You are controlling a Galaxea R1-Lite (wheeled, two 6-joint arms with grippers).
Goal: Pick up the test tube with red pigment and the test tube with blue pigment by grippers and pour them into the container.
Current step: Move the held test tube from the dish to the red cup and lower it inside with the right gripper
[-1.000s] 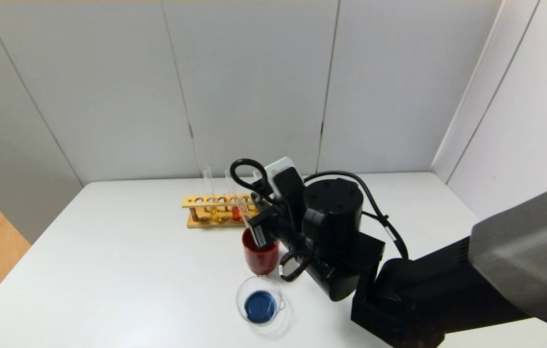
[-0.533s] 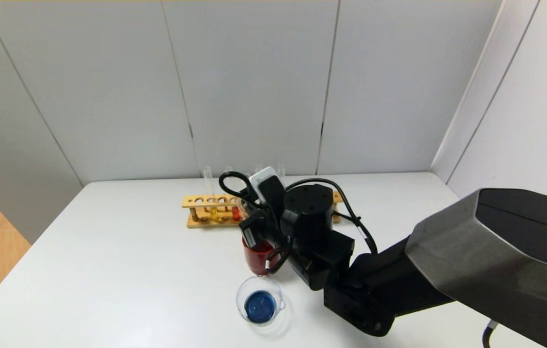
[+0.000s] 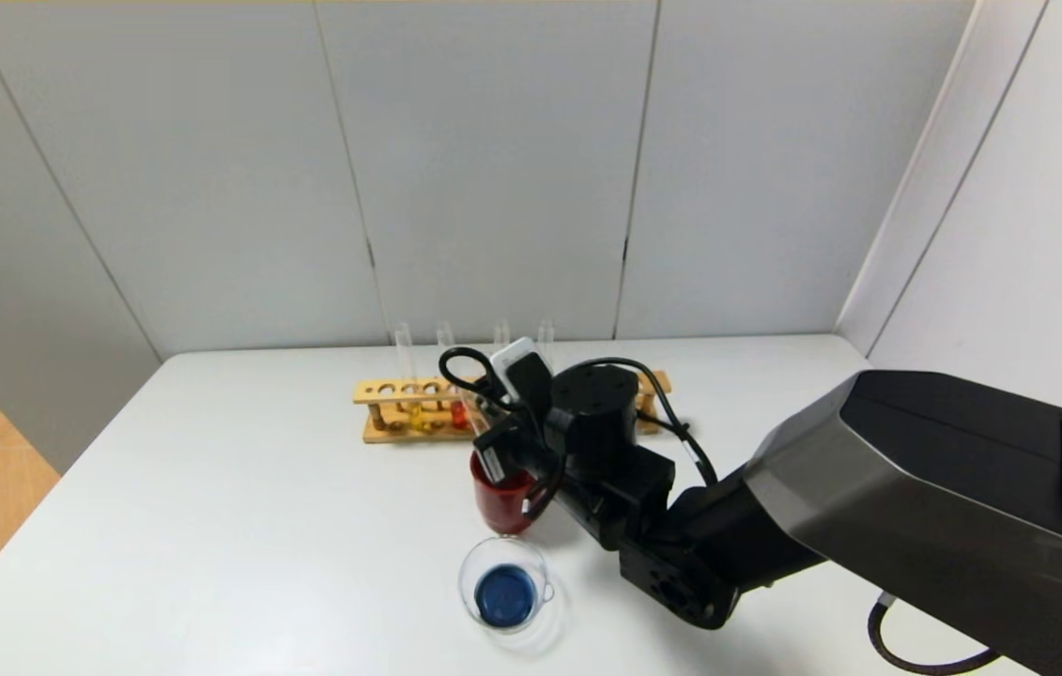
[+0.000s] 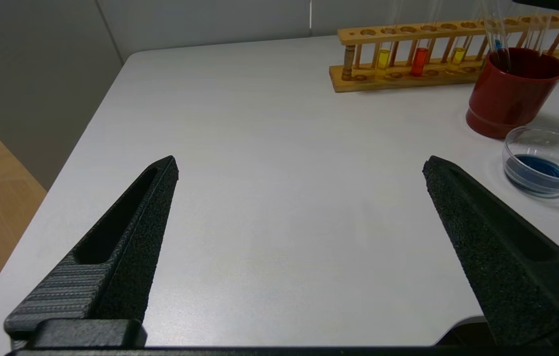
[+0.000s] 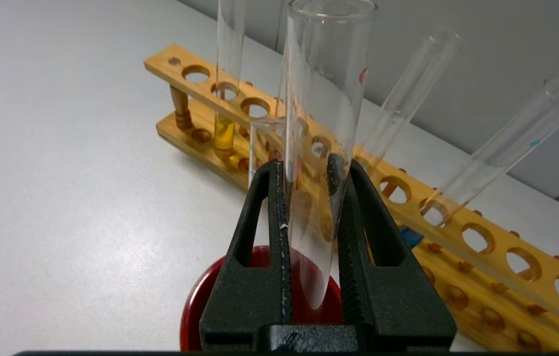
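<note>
Lowered right end effector (image 5: 309, 170), clamping tube (image 5: 316, 148)

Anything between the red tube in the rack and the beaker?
Yes. The red cup stands between red tube and beaker, with the right gripper holding an empty tube over it.

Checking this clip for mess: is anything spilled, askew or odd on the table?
No spill shows. The tubes in the wooden rack stand upright. The right gripper holds an empty tube over the red cup, not the container, which already holds blue liquid.
</note>
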